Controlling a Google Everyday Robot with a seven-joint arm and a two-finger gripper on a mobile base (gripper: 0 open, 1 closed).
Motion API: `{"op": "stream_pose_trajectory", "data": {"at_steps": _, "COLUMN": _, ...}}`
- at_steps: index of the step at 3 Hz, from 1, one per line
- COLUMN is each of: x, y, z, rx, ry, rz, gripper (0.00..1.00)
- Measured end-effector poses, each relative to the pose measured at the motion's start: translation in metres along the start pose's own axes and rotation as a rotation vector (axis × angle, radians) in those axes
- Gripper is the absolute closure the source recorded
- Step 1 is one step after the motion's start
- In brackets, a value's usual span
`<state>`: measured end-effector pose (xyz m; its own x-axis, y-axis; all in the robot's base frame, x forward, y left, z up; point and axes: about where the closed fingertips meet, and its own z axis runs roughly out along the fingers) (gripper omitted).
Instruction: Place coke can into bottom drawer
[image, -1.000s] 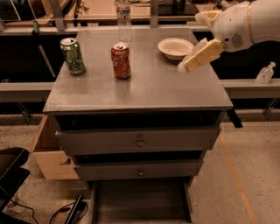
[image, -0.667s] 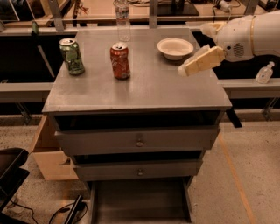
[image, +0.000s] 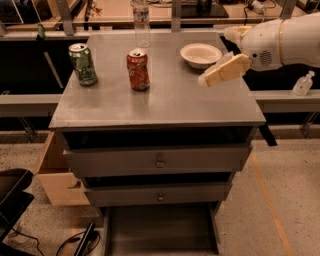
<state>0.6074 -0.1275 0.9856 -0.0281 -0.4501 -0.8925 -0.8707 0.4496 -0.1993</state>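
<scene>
The red coke can (image: 137, 70) stands upright on the grey cabinet top (image: 160, 100), left of centre. My gripper (image: 216, 57) hovers over the top's right side, to the right of the can and well apart from it. Its cream fingers (image: 223, 71) are spread and hold nothing. The bottom drawer (image: 160, 227) is pulled out at the foot of the cabinet, and its dark inside shows nothing in it.
A green can (image: 82, 64) stands at the top's left edge. A clear plastic bottle (image: 141, 20) stands at the back, and a white bowl (image: 200, 54) sits just behind the gripper. The two upper drawers (image: 159, 161) are slightly ajar. A cardboard box (image: 55, 175) sits at the cabinet's left.
My gripper has moved a little down and to the left over the top's right side. The cans, bowl and drawers have not moved.
</scene>
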Motion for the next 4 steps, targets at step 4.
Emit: {"op": "stream_pose_trajectory", "data": {"at_steps": 4, "x": -0.022, "y": -0.016, "z": 0.205, "rx": -0.147, "ry": -0.131, "rz": -0.006, "gripper": 0.0}}
